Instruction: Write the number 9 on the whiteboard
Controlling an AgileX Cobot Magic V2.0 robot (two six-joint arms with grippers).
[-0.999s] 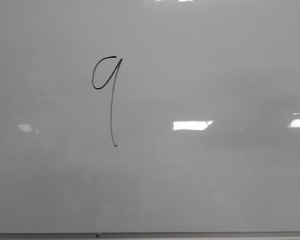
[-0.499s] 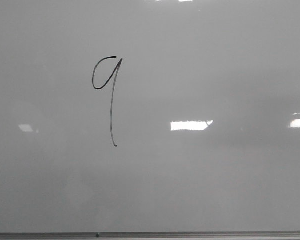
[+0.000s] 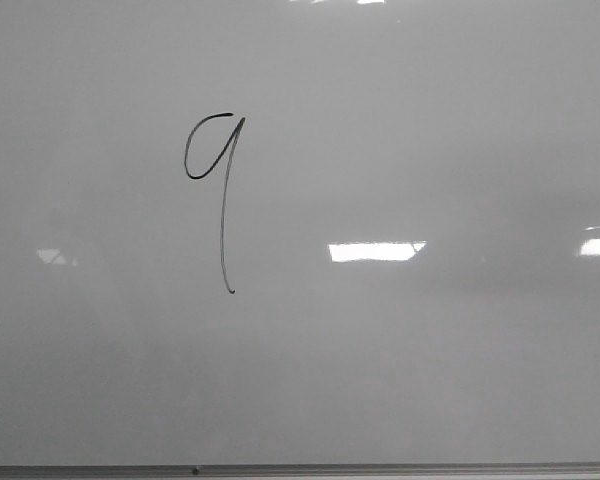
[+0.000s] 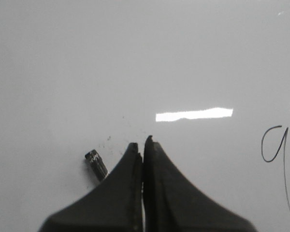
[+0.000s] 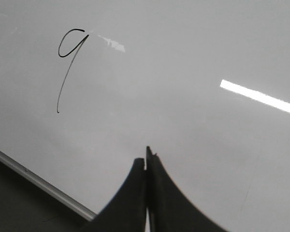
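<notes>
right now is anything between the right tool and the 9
Nothing. In the right wrist view, only bare whiteboard lies between the shut right tool and the number 9.

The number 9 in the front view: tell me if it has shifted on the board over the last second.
No. The number 9 sits at the same spot above the whiteboard's bottom edge strip; only the bright reflection beside it has widened leftward.

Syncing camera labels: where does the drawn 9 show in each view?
Front: the number 9 sits left of centre on the whiteboard.
Left wrist: 9 at the picture's right edge.
Right wrist: 9 in the upper left corner.
Shared landmark: its open loop.
</notes>
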